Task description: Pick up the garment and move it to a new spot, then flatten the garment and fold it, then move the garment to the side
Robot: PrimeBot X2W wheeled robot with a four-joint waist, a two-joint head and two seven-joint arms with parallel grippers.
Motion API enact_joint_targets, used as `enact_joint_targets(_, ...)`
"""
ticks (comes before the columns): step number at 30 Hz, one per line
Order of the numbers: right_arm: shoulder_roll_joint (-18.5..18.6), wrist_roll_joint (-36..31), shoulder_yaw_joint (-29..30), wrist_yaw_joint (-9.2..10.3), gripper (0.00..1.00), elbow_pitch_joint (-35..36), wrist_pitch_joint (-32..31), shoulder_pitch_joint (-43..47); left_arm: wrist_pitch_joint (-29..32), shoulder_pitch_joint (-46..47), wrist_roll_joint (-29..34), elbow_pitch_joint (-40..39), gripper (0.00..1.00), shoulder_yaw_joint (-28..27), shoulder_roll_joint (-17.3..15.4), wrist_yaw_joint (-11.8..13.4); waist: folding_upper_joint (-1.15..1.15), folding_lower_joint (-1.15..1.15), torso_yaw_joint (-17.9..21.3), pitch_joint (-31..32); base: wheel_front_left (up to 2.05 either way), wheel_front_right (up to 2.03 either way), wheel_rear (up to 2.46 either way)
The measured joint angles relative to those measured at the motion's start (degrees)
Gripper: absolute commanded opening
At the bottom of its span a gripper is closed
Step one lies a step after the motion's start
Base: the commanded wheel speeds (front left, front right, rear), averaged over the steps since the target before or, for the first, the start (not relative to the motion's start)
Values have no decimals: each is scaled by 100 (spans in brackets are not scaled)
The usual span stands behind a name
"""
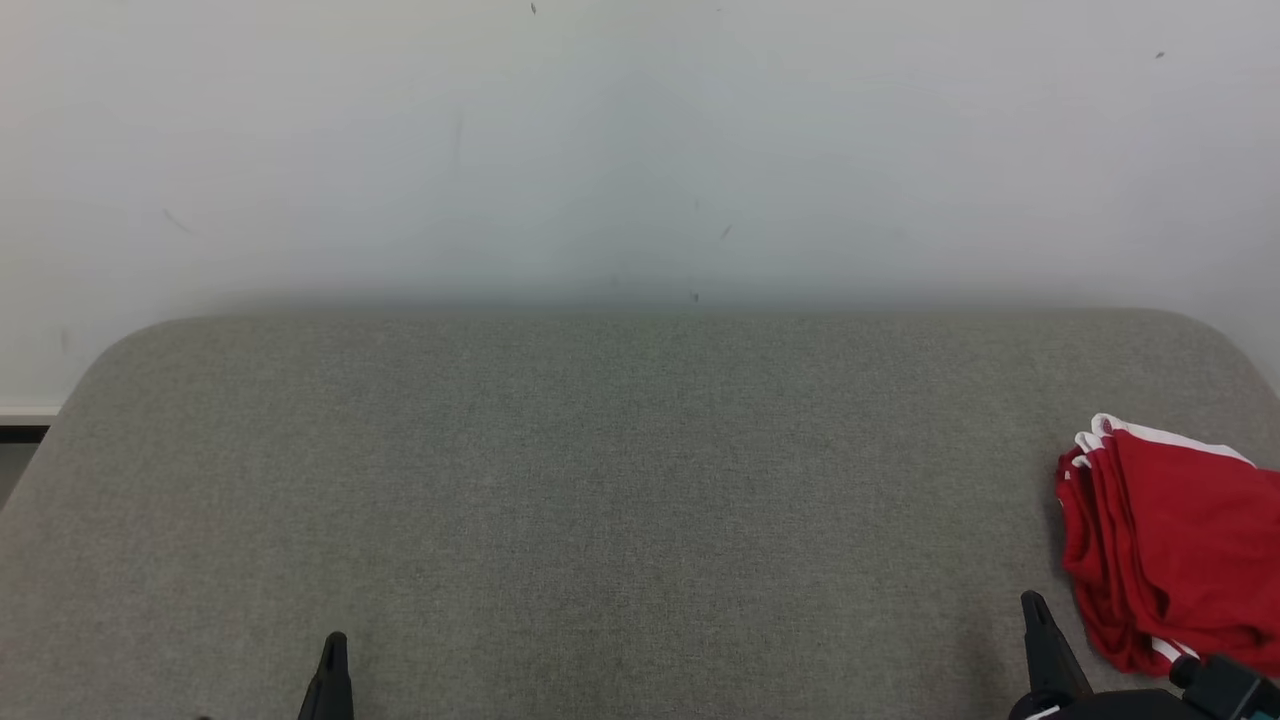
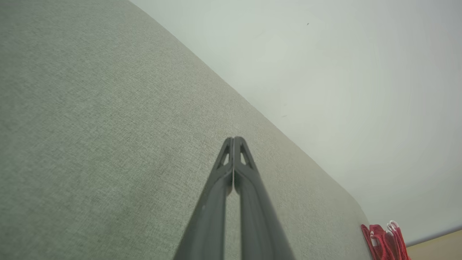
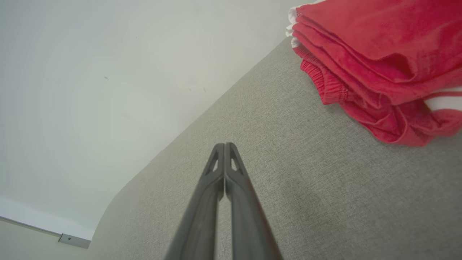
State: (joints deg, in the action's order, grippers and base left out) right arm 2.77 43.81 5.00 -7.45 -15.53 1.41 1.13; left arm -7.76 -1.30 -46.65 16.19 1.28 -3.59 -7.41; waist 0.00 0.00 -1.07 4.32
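Observation:
The garment [image 1: 1170,540] is red with white trim and lies folded in layers at the right edge of the grey fabric surface [image 1: 620,470]. In the right wrist view the garment [image 3: 379,65] sits up and to the right of my right gripper [image 3: 224,145], which is shut and empty, apart from the cloth. In the head view the right gripper [image 1: 1032,600] rises at the lower right, just left of the garment. My left gripper [image 1: 335,640] is at the lower left, far from it. Its fingers [image 2: 234,139] are pressed together with nothing between them. The garment [image 2: 384,242] shows small in that view's bottom right corner.
A pale wall [image 1: 640,150] stands directly behind the grey surface. The surface has rounded far corners. A strip of floor and baseboard [image 1: 25,420] shows at the far left.

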Motion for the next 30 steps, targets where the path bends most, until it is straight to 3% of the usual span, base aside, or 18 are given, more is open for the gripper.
enact_joint_targets(30, 1, 2000, 316, 0, 0, 156, -450, -213, 466, 393, -1898, -3, 0, -63, 30, 0, 0, 0, 35, -145, 0, 0, 0)
